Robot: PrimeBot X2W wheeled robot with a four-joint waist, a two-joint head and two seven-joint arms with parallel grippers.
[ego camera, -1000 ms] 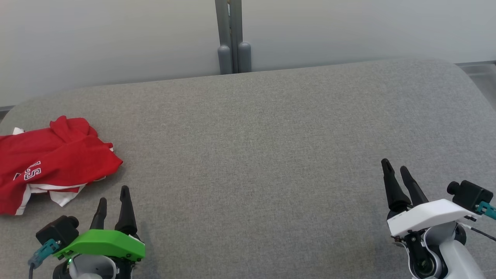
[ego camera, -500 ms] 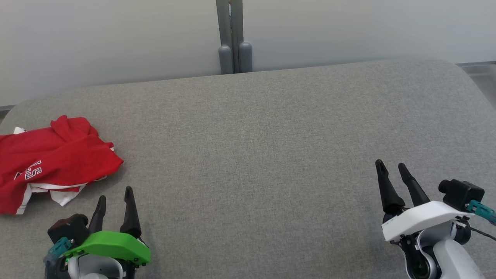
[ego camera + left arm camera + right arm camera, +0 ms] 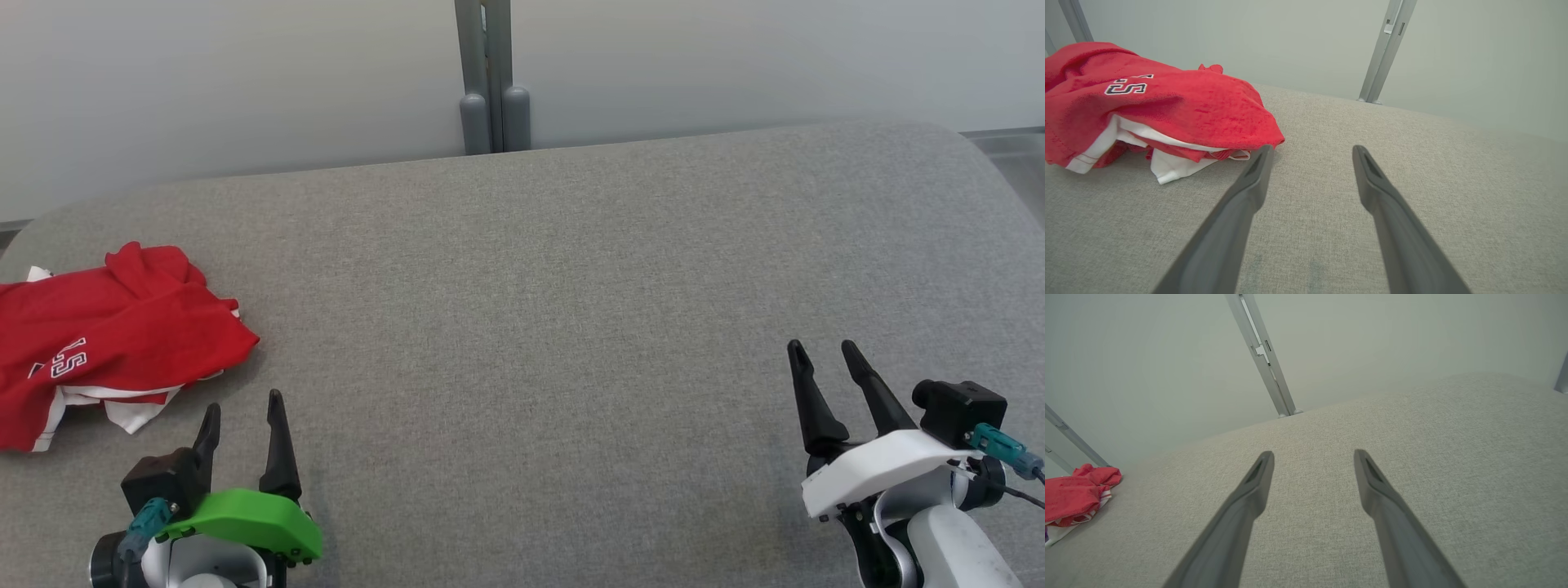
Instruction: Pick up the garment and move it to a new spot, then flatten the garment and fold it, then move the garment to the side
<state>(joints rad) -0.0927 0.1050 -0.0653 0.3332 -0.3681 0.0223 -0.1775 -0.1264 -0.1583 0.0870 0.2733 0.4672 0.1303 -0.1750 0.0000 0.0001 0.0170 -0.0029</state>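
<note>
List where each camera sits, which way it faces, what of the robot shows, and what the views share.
Head view: on the head, facing forward and down over the grey padded surface; left tool lower left, right tool lower right, both open.
Left wrist view: on the left wrist, looking along its fingers at the red jersey lying close, left of them.
Right wrist view: on the right wrist, looking along its fingers across the padding toward the grey post.
Shared: all three show jersey and post.

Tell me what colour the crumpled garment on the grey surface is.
The garment is red with white trim and white, dark-outlined lettering; the left wrist view shows it best.
</note>
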